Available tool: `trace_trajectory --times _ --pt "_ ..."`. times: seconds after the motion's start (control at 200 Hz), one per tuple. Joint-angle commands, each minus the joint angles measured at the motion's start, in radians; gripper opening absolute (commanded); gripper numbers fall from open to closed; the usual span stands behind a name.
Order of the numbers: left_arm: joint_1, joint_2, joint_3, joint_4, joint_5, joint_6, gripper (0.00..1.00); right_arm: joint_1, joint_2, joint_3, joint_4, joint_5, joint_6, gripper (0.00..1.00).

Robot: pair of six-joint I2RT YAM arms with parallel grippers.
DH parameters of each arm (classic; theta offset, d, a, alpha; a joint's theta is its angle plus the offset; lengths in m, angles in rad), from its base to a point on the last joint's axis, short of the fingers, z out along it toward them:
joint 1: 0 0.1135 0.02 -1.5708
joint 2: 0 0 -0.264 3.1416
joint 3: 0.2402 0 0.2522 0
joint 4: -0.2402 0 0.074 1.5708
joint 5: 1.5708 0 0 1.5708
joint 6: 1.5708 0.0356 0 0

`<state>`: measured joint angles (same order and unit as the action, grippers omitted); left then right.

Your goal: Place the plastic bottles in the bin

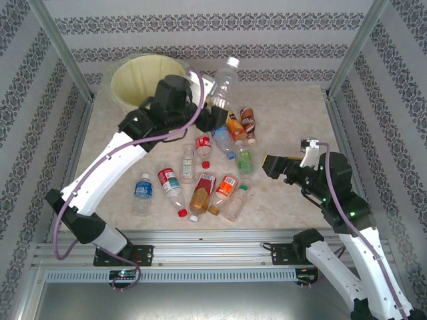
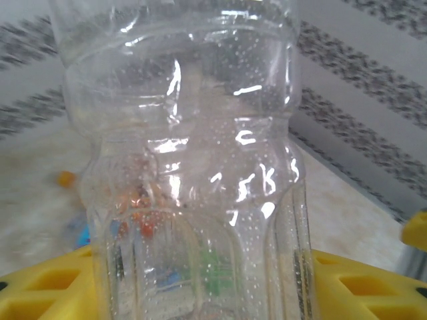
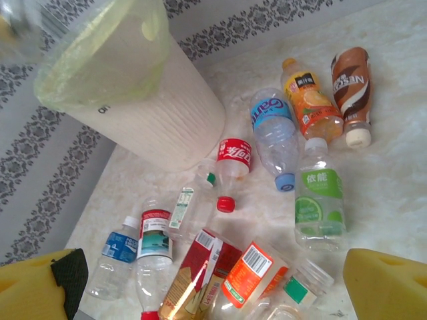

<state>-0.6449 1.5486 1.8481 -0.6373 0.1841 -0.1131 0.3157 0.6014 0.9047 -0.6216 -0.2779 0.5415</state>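
My left gripper [image 1: 215,115] is opening around a clear plastic bottle [image 1: 225,83] with a white cap, above the table just right of the bin [image 1: 141,80], a large white bucket with a pale yellow-green liner. In the left wrist view the bottle [image 2: 193,153] stands between my yellow fingers [image 2: 363,283]. Several more plastic bottles lie on the table's middle, among them a blue-labelled one [image 1: 142,189], a green one [image 3: 320,203] and a red one [image 3: 233,159]. My right gripper [image 1: 270,165] hangs open to their right, its fingers [image 3: 387,283] apart with nothing between them.
Metal frame posts stand at the table's corners and patterned walls close in the back and sides. A red cap [image 3: 225,204] sits on the red-labelled bottle. Bare tabletop [image 1: 293,113] lies at the right.
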Motion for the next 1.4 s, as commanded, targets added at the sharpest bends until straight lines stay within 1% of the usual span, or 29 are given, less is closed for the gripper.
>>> trace_trajectory --times 0.0,0.125,0.25,0.415,0.605,0.739,0.859,1.064,1.224,1.329,1.399 --pt "0.055 0.045 0.125 -0.168 -0.13 0.076 0.62 -0.007 0.011 0.018 -0.031 0.013 -0.039 0.98" --pt "0.155 0.107 0.274 -0.269 -0.125 0.071 0.63 -0.006 0.018 0.014 -0.046 0.017 -0.043 0.98" --pt "0.242 0.171 0.384 -0.355 -0.161 0.071 0.62 -0.006 0.018 0.011 -0.069 0.039 -0.049 0.98" --pt "0.352 0.231 0.453 -0.42 -0.151 0.027 0.63 -0.006 0.015 -0.001 -0.094 0.06 -0.049 0.98" --pt "0.449 0.286 0.458 -0.464 -0.113 -0.03 0.62 -0.007 0.019 -0.028 -0.096 0.078 -0.035 0.98" --pt "0.487 0.319 0.446 -0.474 -0.118 -0.048 0.64 -0.007 0.018 -0.049 -0.094 0.086 -0.026 0.98" --pt "0.515 0.341 0.436 -0.475 -0.091 -0.066 0.64 -0.007 0.018 -0.061 -0.093 0.089 -0.02 0.98" --pt "0.518 0.349 0.393 -0.471 -0.067 -0.076 0.66 -0.007 0.021 -0.07 -0.097 0.1 -0.02 0.98" --pt "0.518 0.35 0.37 -0.464 -0.072 -0.077 0.68 -0.007 0.034 -0.073 -0.09 0.099 -0.018 0.98" --pt "0.519 0.352 0.37 -0.465 -0.069 -0.082 0.73 -0.007 0.035 -0.078 -0.089 0.101 -0.017 0.98" --pt "0.518 0.35 0.371 -0.463 -0.066 -0.081 0.74 -0.007 0.035 -0.079 -0.089 0.1 -0.017 0.98"
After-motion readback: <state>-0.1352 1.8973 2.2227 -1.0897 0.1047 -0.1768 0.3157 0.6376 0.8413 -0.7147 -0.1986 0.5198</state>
